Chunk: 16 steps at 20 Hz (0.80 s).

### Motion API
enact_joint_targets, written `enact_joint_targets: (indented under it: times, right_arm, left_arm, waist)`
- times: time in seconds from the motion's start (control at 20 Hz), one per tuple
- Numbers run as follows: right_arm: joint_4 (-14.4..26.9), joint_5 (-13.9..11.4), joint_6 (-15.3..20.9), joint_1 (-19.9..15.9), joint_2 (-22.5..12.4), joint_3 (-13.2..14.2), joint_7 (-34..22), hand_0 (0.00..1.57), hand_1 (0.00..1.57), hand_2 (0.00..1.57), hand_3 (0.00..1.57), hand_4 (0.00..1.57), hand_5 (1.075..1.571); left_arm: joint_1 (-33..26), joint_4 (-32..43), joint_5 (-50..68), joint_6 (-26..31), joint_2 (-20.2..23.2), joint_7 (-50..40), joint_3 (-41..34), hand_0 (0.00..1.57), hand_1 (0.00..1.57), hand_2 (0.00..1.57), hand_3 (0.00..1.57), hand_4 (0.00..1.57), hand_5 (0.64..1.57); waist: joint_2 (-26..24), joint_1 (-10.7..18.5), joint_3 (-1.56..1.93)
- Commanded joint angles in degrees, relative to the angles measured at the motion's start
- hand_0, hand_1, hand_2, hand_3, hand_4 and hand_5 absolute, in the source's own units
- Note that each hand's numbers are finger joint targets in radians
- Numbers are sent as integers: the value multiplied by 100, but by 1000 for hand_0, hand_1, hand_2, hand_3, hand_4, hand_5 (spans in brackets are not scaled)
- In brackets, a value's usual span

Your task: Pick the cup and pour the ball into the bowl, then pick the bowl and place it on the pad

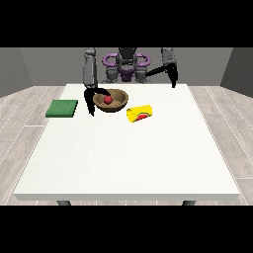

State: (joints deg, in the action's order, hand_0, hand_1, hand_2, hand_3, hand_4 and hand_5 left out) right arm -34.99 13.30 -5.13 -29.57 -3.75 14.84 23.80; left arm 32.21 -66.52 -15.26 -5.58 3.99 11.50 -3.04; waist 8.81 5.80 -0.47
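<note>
A brown bowl [117, 105] stands on the white table [128, 153] near its back left, with a red ball [107, 99] inside it. The hand at the view's left [91, 101] is at the bowl's left rim: its thumb reaches over the rim and its fingers run down the outer side. A yellow cup [140, 113] with a red and green mark lies on its side just right of the bowl. The green pad [62, 108] lies flat by the table's left edge. The hand at the view's right [173, 79] hangs over the table's back edge with straight fingers, holding nothing.
The robot's torso [126, 66] stands behind the table's back edge. Grey wooden floor surrounds the table. The pad sits a short way left of the bowl and the hand on it.
</note>
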Motion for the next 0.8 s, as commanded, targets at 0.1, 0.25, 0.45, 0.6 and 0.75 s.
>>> enact_joint_targets:
  times: [0.1, 0.25, 0.45, 0.6, 0.75]
  right_arm:
    - [553, -565, 848, 374, -183, -250, -453, 1571, 1571, 1571, 1571, 960, 1556]
    - [488, -514, 879, 103, -341, -234, -994, 1571, 1571, 1571, 1571, 1053, 1550]
    - [318, -810, 1410, -60, -271, -507, -1566, 1571, 1571, 1571, 1571, 1025, 1554]
    - [18, -831, 1367, -285, -303, -620, -1904, 1571, 1571, 1571, 1571, 1019, 1554]
    - [-119, -822, 1118, -403, -605, -657, -2455, 1571, 1571, 1571, 1571, 1030, 1558]
  left_arm:
    - [92, -196, 128, 280, 95, -179, 20, 0, 0, 0, 0, 0, 1567]
    - [46, -129, 110, 146, 22, -54, -5, 0, 0, 0, 0, 0, 1568]
    - [-196, 86, 212, 193, 105, -40, -156, 0, 0, 0, 0, 0, 1570]
    - [-223, 443, 420, 237, 480, 295, -603, 0, 0, 0, 0, 0, 1570]
    - [-498, 478, 289, 6, 303, 391, -479, 0, 0, 0, 0, 0, 1570]
  waist:
    - [138, 340, 46]
    - [74, 232, 43]
    - [-412, 57, 42]
    - [-359, -329, 44]
    - [-586, -438, 45]
